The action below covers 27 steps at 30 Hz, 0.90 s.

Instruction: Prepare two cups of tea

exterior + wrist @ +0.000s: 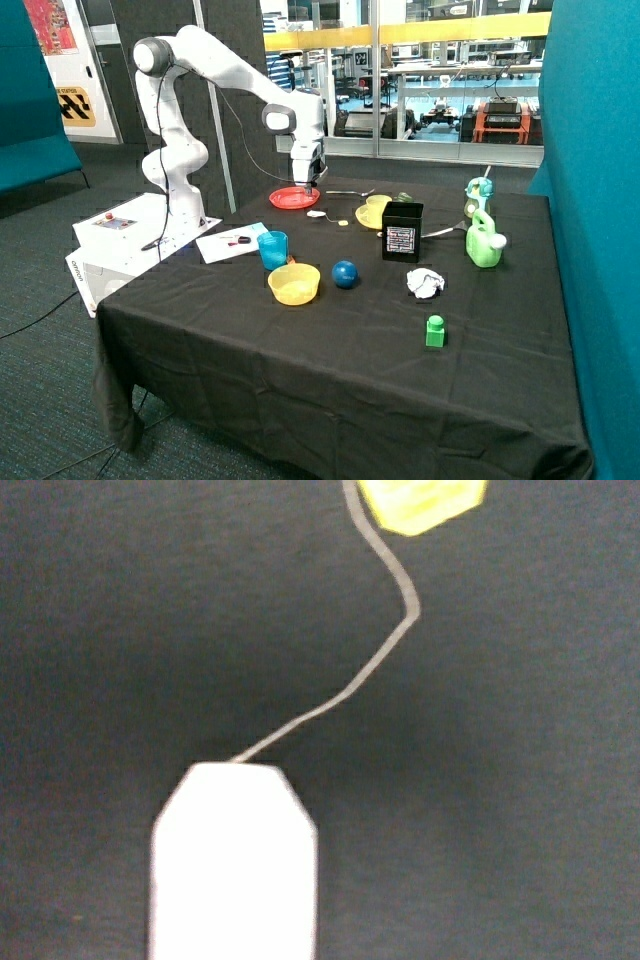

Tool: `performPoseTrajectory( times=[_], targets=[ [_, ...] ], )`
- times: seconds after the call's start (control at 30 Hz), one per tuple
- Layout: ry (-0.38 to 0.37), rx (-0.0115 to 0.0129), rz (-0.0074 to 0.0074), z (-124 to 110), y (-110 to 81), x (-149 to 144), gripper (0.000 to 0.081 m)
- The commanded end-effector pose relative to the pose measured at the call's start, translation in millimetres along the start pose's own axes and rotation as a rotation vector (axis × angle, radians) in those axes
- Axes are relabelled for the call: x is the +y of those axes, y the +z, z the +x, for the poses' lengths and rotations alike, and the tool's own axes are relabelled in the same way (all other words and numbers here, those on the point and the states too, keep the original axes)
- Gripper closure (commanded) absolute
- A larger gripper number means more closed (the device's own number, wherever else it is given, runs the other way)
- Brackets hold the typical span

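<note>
A white tea bag lies flat on the black cloth, its thin string running to a yellow tag. In the outside view this tea bag lies between the red plate and the yellow cup on its saucer. My gripper hangs just above the tea bag, at the plate's edge, pointing down. The blue tumbler stands upright nearer the front, behind the yellow bowl. I cannot see inside either cup.
A black box stands beside the yellow cup. A blue ball, a crumpled paper ball, a green brick and a green watering can lie further along. A sheet of paper lies at the table's edge.
</note>
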<state>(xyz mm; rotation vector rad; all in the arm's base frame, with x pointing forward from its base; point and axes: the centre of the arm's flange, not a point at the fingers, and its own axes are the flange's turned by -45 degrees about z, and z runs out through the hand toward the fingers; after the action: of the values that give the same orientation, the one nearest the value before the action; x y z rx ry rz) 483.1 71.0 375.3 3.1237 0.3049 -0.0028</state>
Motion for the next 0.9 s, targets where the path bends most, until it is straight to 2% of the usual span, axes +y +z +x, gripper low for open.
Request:
performPoseTrajectory(
  times=[0.0, 0.37, 0.87],
  targets=[
    [-0.002, 0.0021, 0.0028, -3.2, 13.9, -36.5, 0.0205],
    [0.023, 0.0021, 0.0028, -5.0, 43.8, -44.5, 0.0146],
    [0.023, 0.0021, 0.0028, -13.8, 64.7, -53.1, 0.0161]
  ],
)
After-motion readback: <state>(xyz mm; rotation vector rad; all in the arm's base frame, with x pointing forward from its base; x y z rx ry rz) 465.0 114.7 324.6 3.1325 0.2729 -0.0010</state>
